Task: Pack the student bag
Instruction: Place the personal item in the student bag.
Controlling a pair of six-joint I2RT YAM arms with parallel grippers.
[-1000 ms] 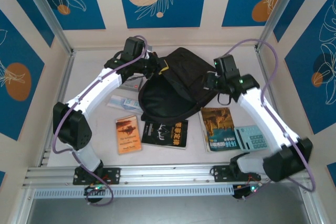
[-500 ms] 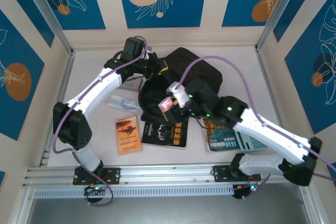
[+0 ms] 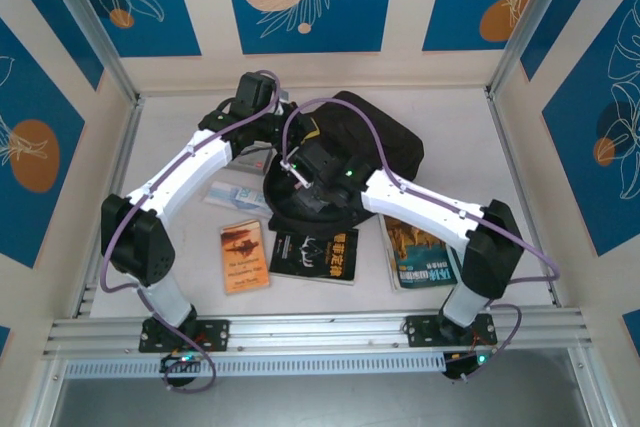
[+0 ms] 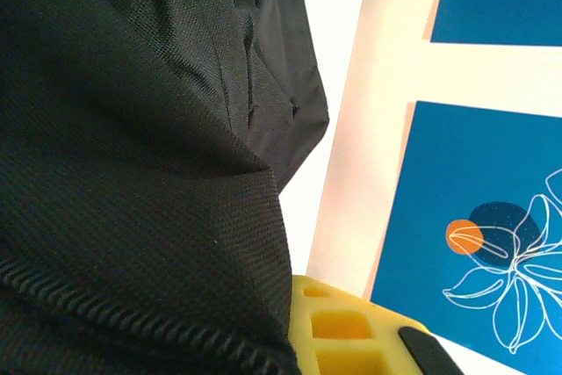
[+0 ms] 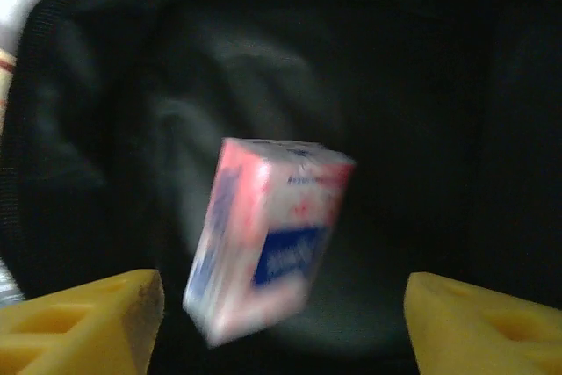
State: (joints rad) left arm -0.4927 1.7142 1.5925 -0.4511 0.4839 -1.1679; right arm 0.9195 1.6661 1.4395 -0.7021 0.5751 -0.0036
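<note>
Hovering at one student bag (image 3: 385,142): right jaws apart, one box (image 5: 268,234); left jaws unclear; three books (image 3: 315,255) outside.

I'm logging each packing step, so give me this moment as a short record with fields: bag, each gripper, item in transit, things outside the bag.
bag: student bag, open toward the near edge
left gripper: at the bag's left rim, black fabric against its finger; grip unclear
right gripper: over the bag's mouth, open
item: small box, pink, white and blue, blurred, between the right gripper's fingers but touching neither
outside the bag: orange book, black book, brown book, pale blue packet
</note>
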